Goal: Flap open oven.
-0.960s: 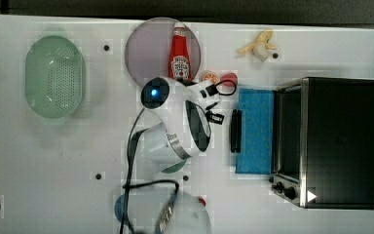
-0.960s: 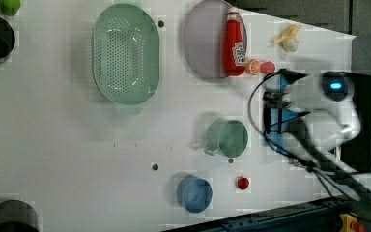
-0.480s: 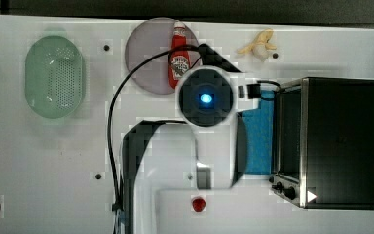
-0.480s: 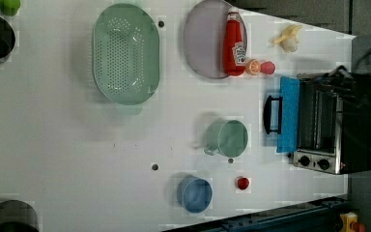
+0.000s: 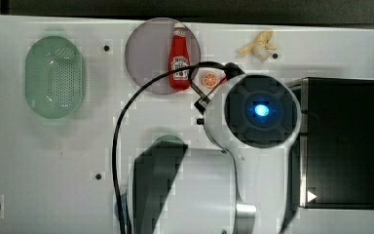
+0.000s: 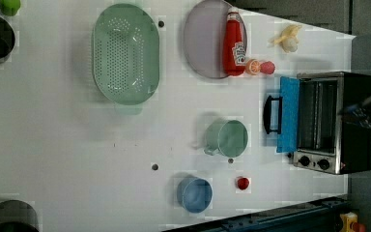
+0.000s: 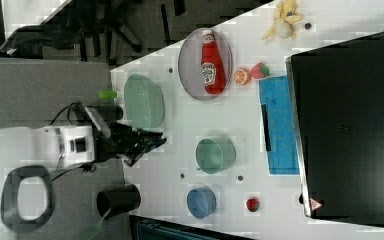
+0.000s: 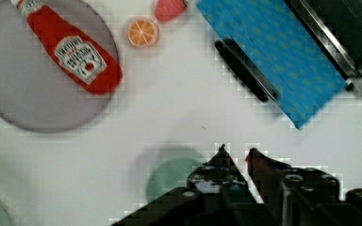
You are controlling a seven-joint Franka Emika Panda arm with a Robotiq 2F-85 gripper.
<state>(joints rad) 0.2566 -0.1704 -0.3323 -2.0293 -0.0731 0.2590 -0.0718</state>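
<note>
My oven [image 6: 335, 121]: matt black shell, shiny metal front frame, blue-tinted door [image 6: 288, 113]; beside it, glossy plastic ketchup bottle [image 6: 234, 43].

The arm's round housing [image 5: 260, 111] is covering the oven's [image 5: 341, 141] front; a ketchup bottle [image 5: 179, 57] is lying on the purple plate [image 5: 148, 53].

In the top view the arm [image 5: 260, 109] sits right over the oven [image 5: 341, 146] front, so the door and knobs are hidden, and most of the green cup [image 5: 168, 141] too. Wrist view cuts the oven [image 8: 353, 33] off at the corner, and the fingers [image 8: 221, 162] are blurry.
</note>
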